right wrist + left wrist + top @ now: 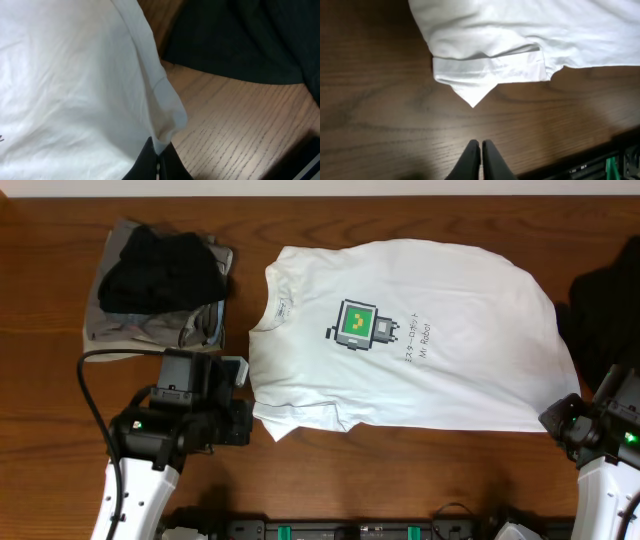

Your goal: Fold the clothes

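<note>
The clothes: a white T-shirt (450, 340) lies spread flat mid-table, collar to the left, robot print (357, 326) facing up. My right gripper (160, 150) is shut on the shirt's hem corner (167, 117) at the lower right, seen in the overhead view as the right gripper (557, 418). My left gripper (481, 146) hovers over bare wood just short of the near sleeve (487, 70), fingers together with nothing between them; from overhead the left gripper (246, 423) sits beside that sleeve.
A black garment (160, 265) lies on a grey-khaki one (115, 320) at the back left. Another black garment (605, 300) lies at the right edge, close to the shirt's hem (240, 40). A black cable (90, 395) loops by the left arm.
</note>
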